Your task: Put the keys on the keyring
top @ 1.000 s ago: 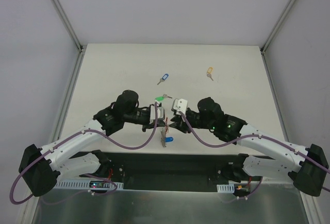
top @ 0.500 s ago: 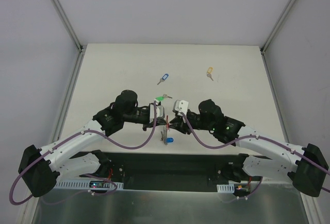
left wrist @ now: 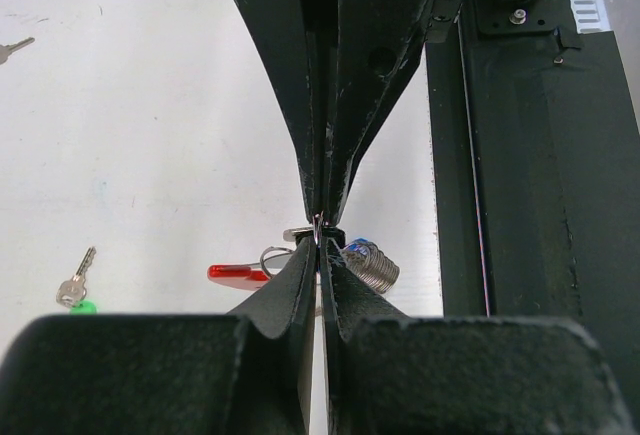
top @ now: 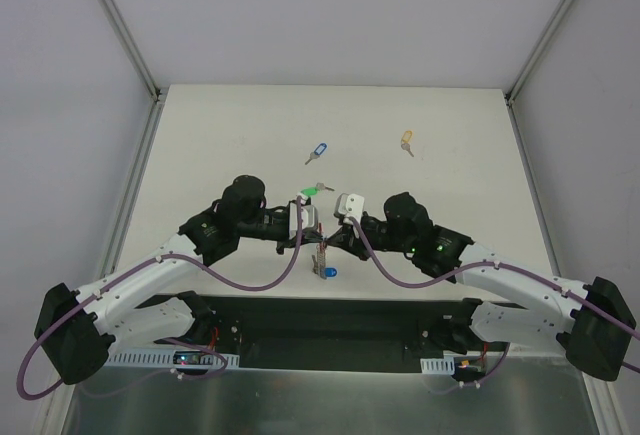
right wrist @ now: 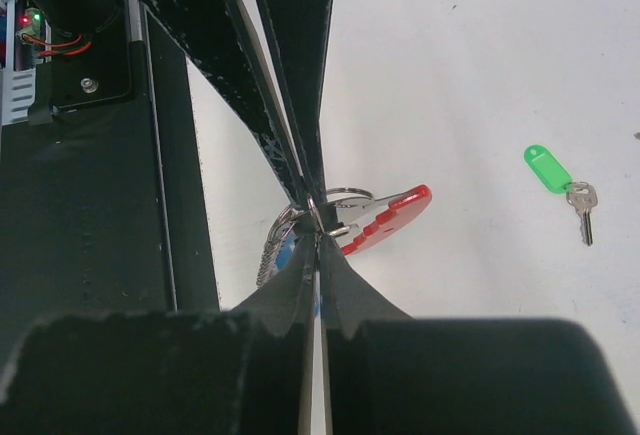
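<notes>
White-shelled left arm (top: 140, 277) and right arm (top: 520, 283), black joints, looping purple cables (top: 260, 286), slim black tapered tool fingers (left wrist: 285, 295).

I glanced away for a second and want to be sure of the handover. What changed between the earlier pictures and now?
The right gripper closed on the keyring, tip to tip with the left one. The left gripper stayed shut on the keyring. The green key, blue key and yellow key lie where they were on the table.
</notes>
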Controlling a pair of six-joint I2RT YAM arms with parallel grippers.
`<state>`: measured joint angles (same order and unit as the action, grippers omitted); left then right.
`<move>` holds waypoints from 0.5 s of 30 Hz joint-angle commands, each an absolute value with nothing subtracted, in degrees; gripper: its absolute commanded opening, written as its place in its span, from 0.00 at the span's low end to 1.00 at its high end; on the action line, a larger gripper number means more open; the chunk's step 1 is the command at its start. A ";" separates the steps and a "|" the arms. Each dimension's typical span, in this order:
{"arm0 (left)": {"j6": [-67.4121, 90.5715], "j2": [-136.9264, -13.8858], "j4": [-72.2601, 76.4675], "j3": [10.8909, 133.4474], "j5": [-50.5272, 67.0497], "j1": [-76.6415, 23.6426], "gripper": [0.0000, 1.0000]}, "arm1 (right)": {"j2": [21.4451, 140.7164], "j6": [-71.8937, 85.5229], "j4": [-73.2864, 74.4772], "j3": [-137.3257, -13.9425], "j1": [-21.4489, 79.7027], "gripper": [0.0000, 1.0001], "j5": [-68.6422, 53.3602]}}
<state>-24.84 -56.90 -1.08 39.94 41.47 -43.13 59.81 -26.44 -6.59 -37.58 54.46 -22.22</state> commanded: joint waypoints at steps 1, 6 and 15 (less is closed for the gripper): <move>-24.52 -55.98 1.85 39.90 42.63 -43.24 0.00 | 59.06 -27.07 -6.33 -39.81 54.23 0.01 -23.91; -24.61 -56.34 1.41 40.08 42.45 -43.24 0.00 | 58.71 -27.51 -4.05 -41.39 54.23 0.01 -23.82; -20.49 -54.76 4.65 39.11 39.11 -43.24 0.00 | 58.27 -26.72 -4.04 -40.08 54.84 0.06 -21.28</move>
